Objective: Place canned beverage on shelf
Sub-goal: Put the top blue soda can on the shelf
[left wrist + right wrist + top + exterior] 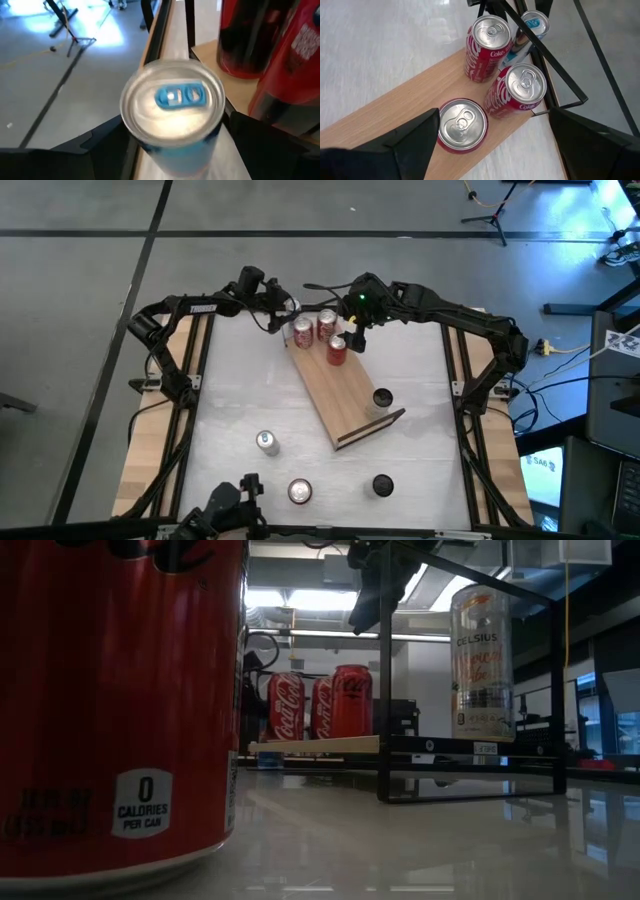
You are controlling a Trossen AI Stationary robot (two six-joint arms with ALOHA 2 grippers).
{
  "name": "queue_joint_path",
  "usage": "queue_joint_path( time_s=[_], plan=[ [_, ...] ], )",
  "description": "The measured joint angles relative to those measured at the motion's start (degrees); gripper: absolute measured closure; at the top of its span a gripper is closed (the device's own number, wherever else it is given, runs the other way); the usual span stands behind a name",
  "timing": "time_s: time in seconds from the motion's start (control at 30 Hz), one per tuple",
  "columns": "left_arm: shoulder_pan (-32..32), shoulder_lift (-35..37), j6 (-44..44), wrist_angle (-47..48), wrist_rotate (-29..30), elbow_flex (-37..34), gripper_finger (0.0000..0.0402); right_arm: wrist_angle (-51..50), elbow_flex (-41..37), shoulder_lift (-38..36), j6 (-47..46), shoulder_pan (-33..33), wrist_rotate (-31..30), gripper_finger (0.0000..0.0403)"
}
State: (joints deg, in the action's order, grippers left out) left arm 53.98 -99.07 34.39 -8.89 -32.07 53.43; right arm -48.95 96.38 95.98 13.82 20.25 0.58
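While both arms reached in toward the upper middle of the high view, three red cola cans stood on the shelf (345, 395), the light-wood board lying slantwise across the white table (240, 380). Two cans (303, 333) (327, 324) sat at the board's upper end, the third (337, 350) just below them. The right gripper (490, 145) hung over that third can, its fingers spread wide apart with nothing between them. The left gripper (172, 145) was at the board's upper end, just outside the black wire rail, its fingers clamped on a blue-tabbed can (172, 107) with a silver top. A black-topped can stood on the board's lower end, and three more cans stood off the board: a silver one (266, 443) to the lower left, a red one (299, 492) near the bottom edge of the frame, and another dark one (382, 485) at the lower right. That made eight cans in all.
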Motion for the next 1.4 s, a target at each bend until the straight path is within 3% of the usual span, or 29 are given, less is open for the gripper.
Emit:
queue_joint_path(
  time_s=[0.27,0.67,0.97,1.4],
  plan=[
    [-0.03,0.02,-0.9,-2.02,0.41,0.0,0.0088,0.0,0.0,0.0,0.0,0.0,0.0,0.0033],
    [-0.03,0.07,-2.27,-2.0,0.29,0.0,0.0193,0.0,0.0,0.0,-0.13,0.0,0.02,0.0033],
    [1.0,0.78,-5.35,-1.31,1.15,0.0,0.0196,-0.13,0.0,0.0,-0.7,0.0,0.02,0.0033],
    [2.96,12.39,-5.12,2.6,11.5,-0.02,0.0196,-2.36,-0.04,-4.82,-0.68,-0.02,0.46,0.0033]
  ],
)
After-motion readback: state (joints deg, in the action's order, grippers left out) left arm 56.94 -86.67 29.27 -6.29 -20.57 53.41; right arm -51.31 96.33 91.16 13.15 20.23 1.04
